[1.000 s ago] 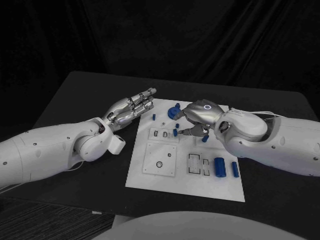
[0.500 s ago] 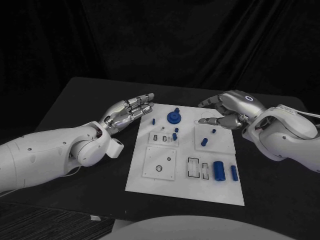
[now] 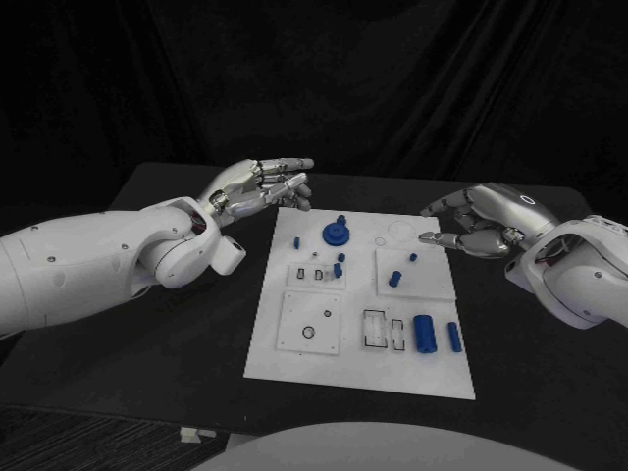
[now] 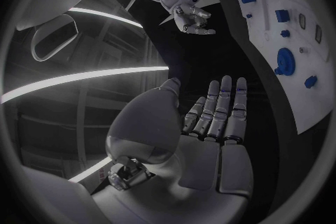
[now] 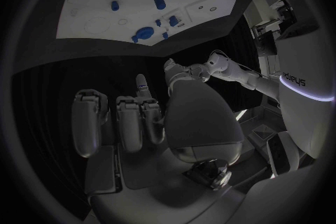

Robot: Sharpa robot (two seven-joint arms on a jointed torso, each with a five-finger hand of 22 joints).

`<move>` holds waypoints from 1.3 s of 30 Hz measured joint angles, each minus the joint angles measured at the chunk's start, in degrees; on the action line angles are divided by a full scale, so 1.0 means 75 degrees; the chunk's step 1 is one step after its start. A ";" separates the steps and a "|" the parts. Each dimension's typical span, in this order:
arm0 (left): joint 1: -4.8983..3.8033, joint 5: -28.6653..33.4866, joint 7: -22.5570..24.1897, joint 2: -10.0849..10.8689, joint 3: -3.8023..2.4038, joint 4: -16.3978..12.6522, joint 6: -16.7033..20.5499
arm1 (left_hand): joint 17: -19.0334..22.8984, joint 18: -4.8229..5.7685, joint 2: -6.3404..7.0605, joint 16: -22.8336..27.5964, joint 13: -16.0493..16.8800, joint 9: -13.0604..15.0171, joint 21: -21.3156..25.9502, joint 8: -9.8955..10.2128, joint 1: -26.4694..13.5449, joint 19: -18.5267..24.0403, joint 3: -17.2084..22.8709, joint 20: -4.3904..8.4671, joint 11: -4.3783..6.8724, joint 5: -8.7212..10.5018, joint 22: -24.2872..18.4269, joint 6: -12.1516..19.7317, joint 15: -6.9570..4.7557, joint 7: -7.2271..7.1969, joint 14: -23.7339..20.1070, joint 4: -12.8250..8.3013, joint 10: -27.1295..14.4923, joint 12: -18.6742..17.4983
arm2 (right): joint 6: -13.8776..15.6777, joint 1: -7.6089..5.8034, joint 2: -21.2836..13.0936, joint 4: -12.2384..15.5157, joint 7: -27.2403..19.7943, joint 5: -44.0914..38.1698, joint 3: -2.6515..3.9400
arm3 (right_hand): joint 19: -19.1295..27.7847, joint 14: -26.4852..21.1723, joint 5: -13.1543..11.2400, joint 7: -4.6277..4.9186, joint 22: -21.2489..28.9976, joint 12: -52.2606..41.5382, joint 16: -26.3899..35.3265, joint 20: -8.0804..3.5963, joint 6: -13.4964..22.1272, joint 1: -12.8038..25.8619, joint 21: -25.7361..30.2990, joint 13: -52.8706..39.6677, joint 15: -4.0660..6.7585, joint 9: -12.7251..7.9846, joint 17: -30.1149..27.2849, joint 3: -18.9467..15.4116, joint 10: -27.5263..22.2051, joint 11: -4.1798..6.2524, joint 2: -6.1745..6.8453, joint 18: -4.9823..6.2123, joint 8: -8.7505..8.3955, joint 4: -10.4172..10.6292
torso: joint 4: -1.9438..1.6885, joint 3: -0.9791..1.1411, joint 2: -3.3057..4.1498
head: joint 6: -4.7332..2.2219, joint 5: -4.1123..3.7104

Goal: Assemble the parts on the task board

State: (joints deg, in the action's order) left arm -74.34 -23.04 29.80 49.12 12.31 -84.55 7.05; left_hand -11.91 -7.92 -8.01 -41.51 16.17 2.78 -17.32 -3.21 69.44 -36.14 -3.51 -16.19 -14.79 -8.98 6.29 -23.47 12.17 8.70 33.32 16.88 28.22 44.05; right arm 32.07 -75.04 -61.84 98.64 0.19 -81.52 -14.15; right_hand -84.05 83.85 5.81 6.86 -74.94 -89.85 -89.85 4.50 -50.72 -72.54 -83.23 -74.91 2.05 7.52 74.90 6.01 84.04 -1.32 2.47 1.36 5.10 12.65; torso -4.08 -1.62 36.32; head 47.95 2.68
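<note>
At centre frame in the head view lies the task board [image 3: 319,358], blue parts [image 3: 429,332] scattered over it. Upper left of it the left hand [image 3: 262,183] hovers, fingers extended, empty. Upper right, the right hand [image 3: 480,220] hangs empty with fingers loosely curled apart.

A matte black rectangular bench [image 3: 144,294] stands in the middle of the scene. Behind it hangs a dark black cloth curtain [image 3: 399,88] with long vertical folds. Near the front edge of the bench, a small pale object [image 3: 188,434] lies on the floor.
</note>
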 measured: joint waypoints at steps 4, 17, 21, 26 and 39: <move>-0.0209 -0.0243 -0.1031 -0.0143 -0.0001 0.0172 -0.0282 | -0.0537 -0.0130 -0.0266 -0.1353 0.0629 0.0119 -0.0274 -0.0302 -0.0334 -0.0648 -0.0720 0.0066 0.0250 0.0655 0.0094 -0.1074 -0.0241 0.0066 0.0298 -0.0025 0.0384 0.0886 | -0.0032 0.0025 -0.0029 -0.0064 0.0001 0.0059 -0.0004 | 0.0000 0.0000 0.0193 -0.0012 -0.0001 0.0000 0.0000 0.0000 -0.0117 0.0002 0.0001 0.0000 0.0000 0.0006 0.0000 0.0010 0.0000 0.0000 -0.0110 0.0000 0.0045 0.0033 | 0.0102 0.0062 -0.0040 | -0.0045 0.0054; -0.0597 -0.1091 -0.3854 -0.0643 0.0004 0.0755 -0.1362 | -0.8188 0.0300 -0.0291 -0.6467 0.7652 0.0499 -0.7380 -0.2378 0.0684 -0.1393 -0.1200 0.0772 0.0616 0.0392 0.6260 -0.1492 -0.0558 0.0191 0.4434 -0.0185 0.4031 0.5138 | -0.0086 0.0335 0.0043 -0.0244 0.0002 0.0134 -0.0019 | 0.0000 0.0000 0.0463 -0.0012 0.0000 0.0000 0.0000 0.0000 -0.0225 -0.0100 -0.0136 0.0000 0.0000 -0.0004 0.0000 0.0031 0.0000 0.0000 -0.0211 0.0000 0.0045 0.0053 | 0.0535 0.0236 -0.0125 | -0.0052 0.0352; -0.0670 -0.1370 -0.4320 -0.0730 0.0003 0.0779 -0.1585 | -0.8402 0.0436 -0.0339 -0.6500 0.7844 0.0797 -0.8619 -0.2948 0.0635 -0.3296 -0.1129 0.0741 0.0767 0.0392 0.8373 -0.1430 -0.0694 0.0174 0.6510 -0.0132 0.6246 0.5696 | -0.0097 0.0391 0.0086 -0.0301 0.0002 0.0143 -0.0019 | 0.0000 0.0000 0.0499 -0.0013 0.0001 0.0000 0.0000 0.0000 -0.0225 -0.0100 -0.0136 0.0000 0.0000 -0.0004 0.0000 0.0031 0.0000 0.0000 -0.0211 0.0000 0.0045 0.0053 | 0.0626 0.0270 -0.0133 | -0.0047 0.0428; -0.0703 -0.1991 -0.4937 -0.0832 0.0001 0.0781 -0.1872 | -0.8406 0.0717 -0.0395 -0.6503 0.7858 0.1322 -0.9383 -0.3610 0.0578 -0.5804 -0.0871 0.0774 0.1107 0.0241 0.9148 -0.1660 -0.1057 0.0176 0.6752 -0.0218 0.7414 0.6102 | -0.0103 0.0419 0.0179 -0.0365 0.0002 0.0148 -0.0019 | 0.0000 0.0000 0.0684 -0.0014 0.0001 0.0000 0.0000 0.0000 -0.0227 -0.0152 -0.0136 0.0000 0.0000 -0.0026 0.0000 0.0044 0.0000 0.0000 -0.0262 0.0000 0.0045 0.0065 | 0.0754 0.0322 -0.0134 | 0.0020 0.0563; -0.0722 -0.3206 -0.6611 -0.1304 0.0003 0.0736 -0.2254 | -0.8405 0.0955 -0.0273 -0.6503 0.7837 0.3290 -0.9608 -0.5105 -0.0247 -0.6395 -0.0693 0.1307 0.1683 0.0363 0.9154 -0.2377 -0.1677 -0.0383 0.6755 -0.0189 0.7440 0.6107 | -0.0184 0.0537 0.0213 -0.0474 0.0011 0.0156 -0.0019 | 0.0000 0.0000 0.1024 -0.0013 0.0003 0.0000 0.0000 0.0000 -0.0278 -0.0261 -0.0136 0.0000 0.0000 -0.0057 0.0000 0.0075 0.0000 -0.0001 -0.0250 0.0000 0.0013 0.0051 | 0.0893 0.0375 -0.0147 | 0.0213 0.0728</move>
State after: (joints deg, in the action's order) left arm -79.75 -47.08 -19.78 39.35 12.34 -79.03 -9.85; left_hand -74.94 -0.75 -10.06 -90.28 74.95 27.45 -89.38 -41.50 67.59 -84.10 -8.71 -6.38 -2.16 -6.26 74.94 -41.29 -0.40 5.82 83.98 15.46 84.02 89.85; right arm 30.69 -71.01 -60.24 95.09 0.27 -80.35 -14.29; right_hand -84.05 83.85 13.49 6.76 -74.92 -89.85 -89.85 4.51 -52.80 -74.50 -84.25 -74.91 2.05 7.09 74.90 6.57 84.04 -1.33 0.60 1.36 5.20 13.04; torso 2.61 1.19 35.21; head 49.55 8.14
